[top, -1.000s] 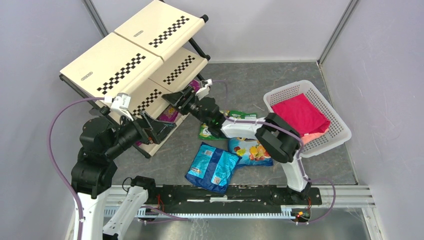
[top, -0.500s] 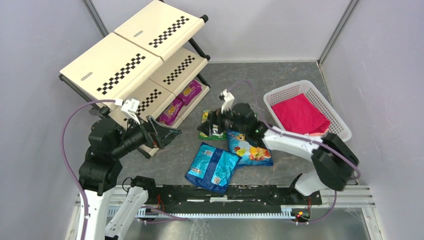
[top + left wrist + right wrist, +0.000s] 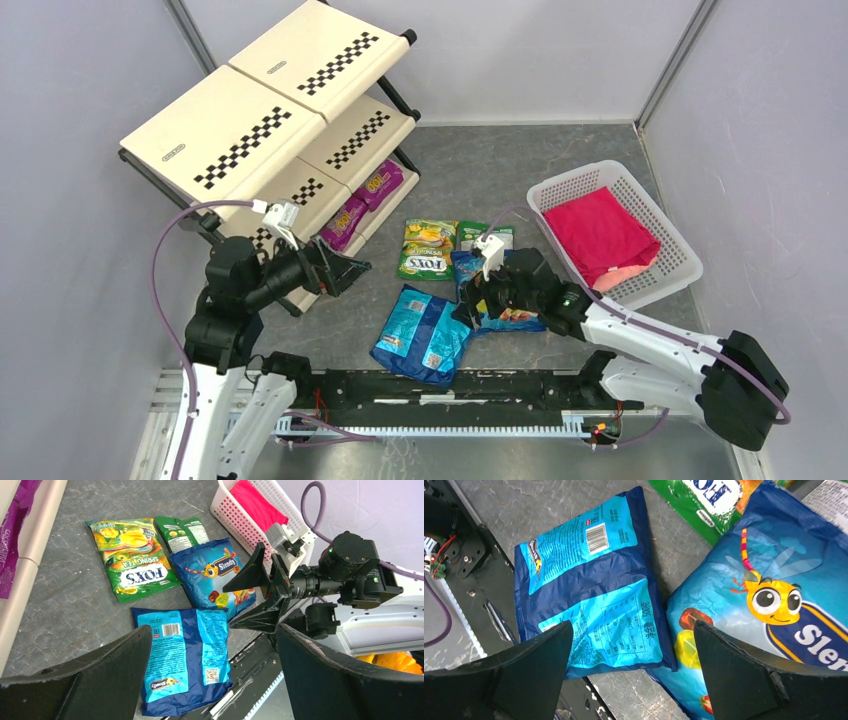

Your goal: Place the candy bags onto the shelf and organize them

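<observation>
Two magenta candy bags [image 3: 383, 183] [image 3: 345, 220] lie on the lowest tier of the slanted cream shelf [image 3: 250, 120]. On the floor lie a green-yellow bag [image 3: 428, 248], a small green one [image 3: 490, 235], a blue fruit bag [image 3: 754, 605] and a blue bag back-side up [image 3: 425, 335]. My right gripper [image 3: 468, 308] hovers open over the seam between the two blue bags [image 3: 594, 580], holding nothing. Beside the shelf's near corner my left gripper [image 3: 350, 270] is open and empty, with the back-side-up blue bag [image 3: 182, 660] showing between its fingers.
A white lattice basket [image 3: 655, 215] holding a pink-red cloth [image 3: 600, 230] stands at the right. Grey walls enclose the floor. The black base rail [image 3: 450, 385] runs along the near edge, just below the blue bags.
My right arm has swung from the shelf's lowest tier back over the floor bags, and its jaws have opened wide. A magenta bag now lies on that tier. The left arm edged right.
</observation>
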You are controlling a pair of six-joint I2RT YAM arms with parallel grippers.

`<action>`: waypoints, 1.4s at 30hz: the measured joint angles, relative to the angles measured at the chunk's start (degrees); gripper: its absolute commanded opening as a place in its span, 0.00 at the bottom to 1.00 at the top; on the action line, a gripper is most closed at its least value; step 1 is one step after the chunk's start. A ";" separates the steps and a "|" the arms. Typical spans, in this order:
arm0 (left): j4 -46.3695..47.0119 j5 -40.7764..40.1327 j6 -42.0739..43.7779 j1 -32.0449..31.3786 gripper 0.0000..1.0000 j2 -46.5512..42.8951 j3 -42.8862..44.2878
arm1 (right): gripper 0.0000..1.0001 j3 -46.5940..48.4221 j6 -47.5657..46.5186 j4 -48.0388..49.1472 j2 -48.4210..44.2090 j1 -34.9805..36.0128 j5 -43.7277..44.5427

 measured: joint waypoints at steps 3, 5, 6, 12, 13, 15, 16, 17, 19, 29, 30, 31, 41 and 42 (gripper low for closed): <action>1.05 0.02 1.33 0.00 1.00 -0.61 -1.25 | 0.98 -1.92 0.35 0.85 -0.48 0.02 -1.11; 1.70 0.33 2.03 0.00 1.00 -1.46 -2.21 | 0.98 -3.19 1.20 2.12 0.46 0.02 -2.25; 1.90 0.55 2.40 0.00 1.00 -2.05 -2.73 | 0.98 -3.45 1.57 2.78 1.16 0.02 -2.82; 3.93 1.27 2.82 0.00 1.00 -7.54 -5.35 | 0.98 -2.82 7.34 12.39 7.26 1.66 -3.89; 4.55 1.33 2.84 0.02 1.00 -8.74 -5.77 | 0.98 -2.14 9.33 15.10 9.53 2.47 -3.43; 5.03 1.38 3.15 0.13 1.00 -10.49 -5.99 | 0.97 0.31 13.60 21.42 15.52 4.68 -1.84; 5.27 1.44 3.17 0.20 1.00 -10.91 -5.99 | 0.95 2.49 16.24 24.87 19.67 6.01 -0.76; 5.62 1.46 3.17 0.31 1.00 -11.15 -5.99 | 0.94 5.09 18.71 27.67 23.87 7.13 0.28; 6.01 1.31 3.17 0.61 1.00 -11.21 -5.99 | 0.91 10.64 23.23 32.98 31.95 8.85 1.77; 6.12 -0.50 3.17 1.97 1.00 -12.48 -6.23 | 0.90 41.33 38.29 45.70 63.45 14.38 10.62; 6.10 -0.68 3.17 2.10 1.00 -12.66 -6.23 | 0.90 44.61 38.93 45.22 65.59 14.64 11.30; 6.12 -0.70 3.17 2.21 1.00 -12.70 -6.23 | 0.90 46.88 39.32 45.13 67.14 14.80 11.80; 6.12 -0.70 3.17 2.64 1.00 -12.70 -6.23 | 0.64 61.00 45.44 41.94 78.68 14.95 15.13; 6.12 -0.72 3.17 2.64 1.00 -12.70 -6.23 | 0.61 61.66 45.79 41.72 79.43 14.95 15.26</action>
